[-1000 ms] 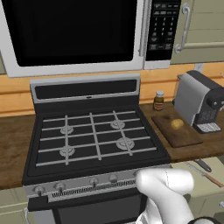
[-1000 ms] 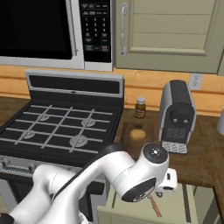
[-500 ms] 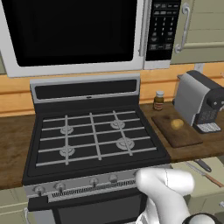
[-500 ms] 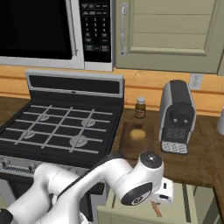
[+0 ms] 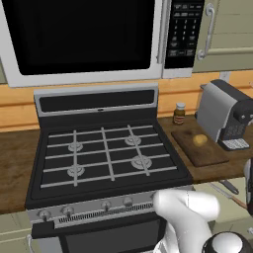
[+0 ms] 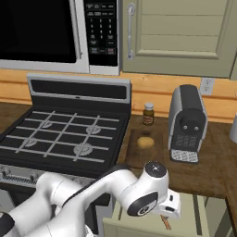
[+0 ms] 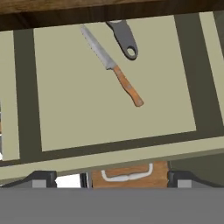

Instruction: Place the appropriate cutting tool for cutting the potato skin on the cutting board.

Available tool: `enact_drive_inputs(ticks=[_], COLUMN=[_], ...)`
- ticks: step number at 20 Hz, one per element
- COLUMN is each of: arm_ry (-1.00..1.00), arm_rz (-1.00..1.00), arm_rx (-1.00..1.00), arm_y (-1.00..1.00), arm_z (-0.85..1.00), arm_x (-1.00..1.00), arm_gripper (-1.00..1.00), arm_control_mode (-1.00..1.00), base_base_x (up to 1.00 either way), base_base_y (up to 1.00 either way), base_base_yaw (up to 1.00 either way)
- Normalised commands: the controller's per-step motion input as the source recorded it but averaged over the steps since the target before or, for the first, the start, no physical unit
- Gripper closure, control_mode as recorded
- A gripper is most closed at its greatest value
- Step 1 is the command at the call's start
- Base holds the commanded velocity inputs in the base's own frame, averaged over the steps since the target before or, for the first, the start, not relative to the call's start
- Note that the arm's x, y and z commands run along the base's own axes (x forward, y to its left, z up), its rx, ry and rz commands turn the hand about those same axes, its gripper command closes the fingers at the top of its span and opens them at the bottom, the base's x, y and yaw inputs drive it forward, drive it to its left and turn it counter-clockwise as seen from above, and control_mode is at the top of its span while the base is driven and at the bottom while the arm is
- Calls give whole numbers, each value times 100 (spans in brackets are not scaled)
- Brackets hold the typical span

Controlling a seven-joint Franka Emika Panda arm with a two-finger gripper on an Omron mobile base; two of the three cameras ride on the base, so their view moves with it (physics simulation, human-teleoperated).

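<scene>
Left base view looks over a kitchen with a brown wooden worktop (image 5: 15, 168), a black gas stove (image 5: 106, 158) under a microwave (image 5: 99, 39), and pale green cupboards. On the worktop to the right of the stove lies the dark, flat, rectangular cutting board (image 5: 200, 148) with the small rounded yellowish potato (image 5: 199, 140) resting on it, just in front of a grey coffee machine (image 5: 225, 116); a little brown jar (image 5: 179, 113) stands behind the board. Below the worktop edge an open drawer (image 7: 113, 127) with a smooth pale beige floor holds a knife (image 7: 111, 65) with a serrated steel blade and an orange-brown wooden handle, lying slantwise. A dark grey peeler (image 7: 124, 38), only its looped handle clear, lies just beside the blade, partly under the worktop. The hand (image 7: 109, 178) hangs above the drawer's front edge with its fingers (image 7: 41, 178) spread wide apart, holding nothing, the knife and peeler well ahead of it.
</scene>
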Motion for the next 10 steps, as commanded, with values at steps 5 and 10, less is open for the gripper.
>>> enact_drive_inputs(ticks=[5, 10], arm_ry=[2, 1], arm_rz=[0, 0], arm_rx=[3, 3], arm_y=[-11, -1], arm_z=[-15, -13], arm_x=[0, 0], arm_gripper=[-100, -100], arm_control_mode=[-100, -100], base_base_x=[0, 0], base_base_y=[0, 0], base_base_yaw=[0, 0])
